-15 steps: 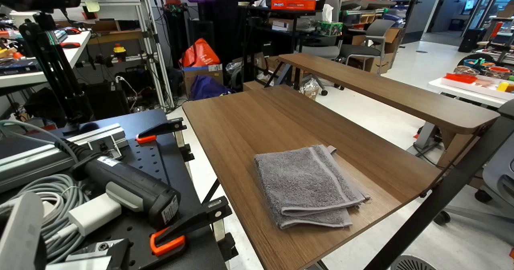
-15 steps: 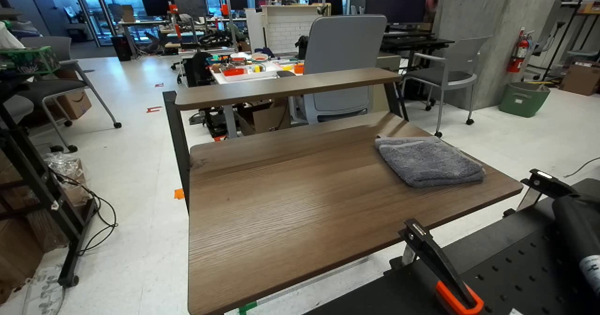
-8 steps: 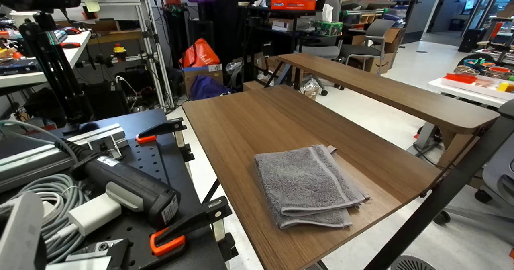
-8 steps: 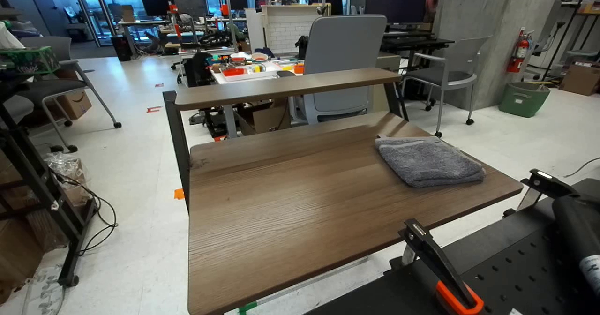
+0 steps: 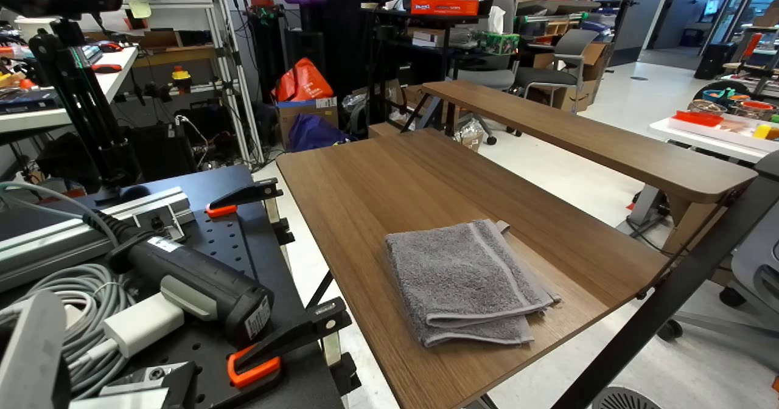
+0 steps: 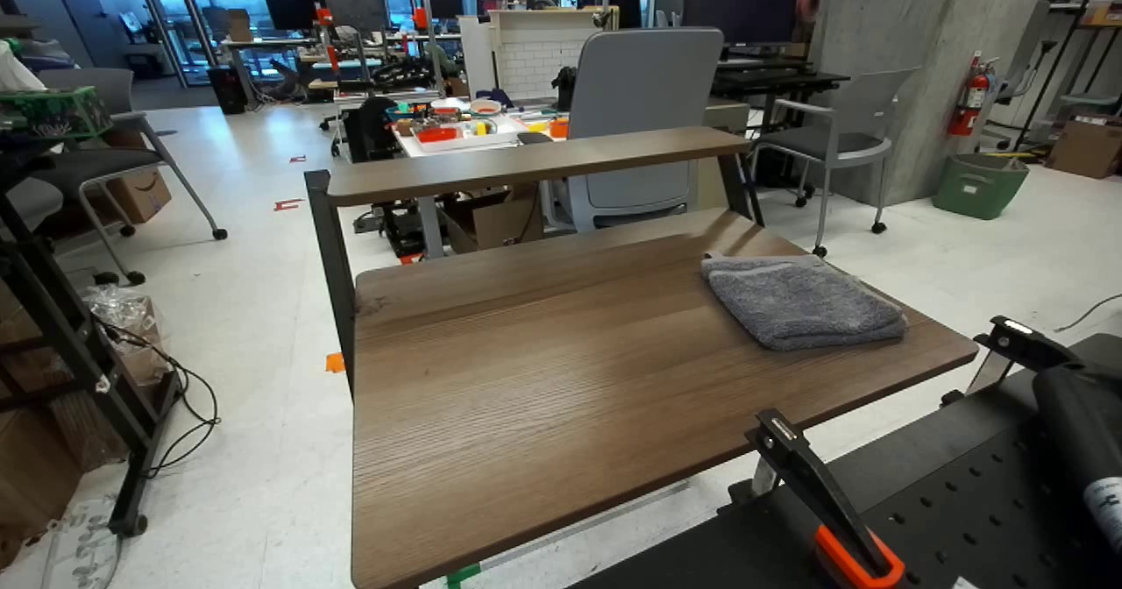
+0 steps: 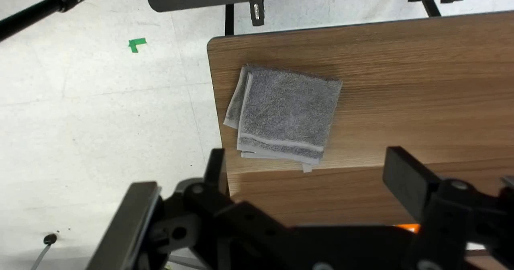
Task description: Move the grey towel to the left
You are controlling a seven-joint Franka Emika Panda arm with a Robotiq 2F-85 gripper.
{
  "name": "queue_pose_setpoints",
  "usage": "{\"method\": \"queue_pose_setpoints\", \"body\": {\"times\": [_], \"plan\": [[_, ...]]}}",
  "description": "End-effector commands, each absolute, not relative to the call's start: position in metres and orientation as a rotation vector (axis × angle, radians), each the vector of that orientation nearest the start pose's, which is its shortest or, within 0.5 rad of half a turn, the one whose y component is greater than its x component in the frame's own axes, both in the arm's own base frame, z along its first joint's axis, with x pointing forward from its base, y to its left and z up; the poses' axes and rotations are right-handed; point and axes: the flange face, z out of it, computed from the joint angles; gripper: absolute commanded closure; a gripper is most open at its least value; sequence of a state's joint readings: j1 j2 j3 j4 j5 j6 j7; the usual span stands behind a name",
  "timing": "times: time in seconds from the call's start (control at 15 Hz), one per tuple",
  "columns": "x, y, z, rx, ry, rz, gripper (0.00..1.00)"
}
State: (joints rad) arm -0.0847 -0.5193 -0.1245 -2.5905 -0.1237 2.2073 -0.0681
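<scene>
Where the wrist view is looking down over a wooden bench (image 7: pixel 421 101), the hand (image 7: pixel 306 163) is showing two fingers (image 7: pixel 407 179), standing wide apart. Principal item: one grey towel (image 7: pixel 289 109), folded in layers to a rough square, is lying flat on that bench — near one end, well apart from the other. A lower layer is jutting past the upper; a paler band (image 7: pixel 283 142) is running beside one border, and a small pale tag (image 7: pixel 307 168) is projecting from it. Fittings: a raised wooden shelf (image 6: pixel 543 165) is running along one long side of the bench, with a dark metal leg (image 5: pixel 656 311) slanting at its end. Along the opposite long side, just beside the bench, a black perforated board (image 5: pixel 231 226) is carrying black clamps (image 5: pixel 298 334) with orange parts, a metal rail (image 5: pixel 55 248), a black cylindrical device (image 5: pixel 188 275), a coil of grey cable (image 5: pixel 103 281) and a white block (image 5: pixel 144 324). Surroundings — in an exterior view a grey chair (image 6: pixel 644 81) is standing beyond the shelf; a green bin (image 6: pixel 979 188) is sitting near a concrete pillar (image 6: pixel 929 89); green tape (image 7: pixel 136 43) is sticking to the floor (image 7: pixel 100 141) in the wrist view
</scene>
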Motion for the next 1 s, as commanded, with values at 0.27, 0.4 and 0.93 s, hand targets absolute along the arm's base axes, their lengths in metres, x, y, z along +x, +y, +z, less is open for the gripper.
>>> {"method": "queue_pose_setpoints", "body": {"times": [0.27,0.4,0.93], "plan": [[0.443,-0.112,0.353,-3.123,0.276,-0.209,0.00],[0.453,-0.119,0.315,-3.113,0.334,-0.160,0.00],[0.500,-0.123,0.178,-3.113,0.466,0.012,0.00]]}}
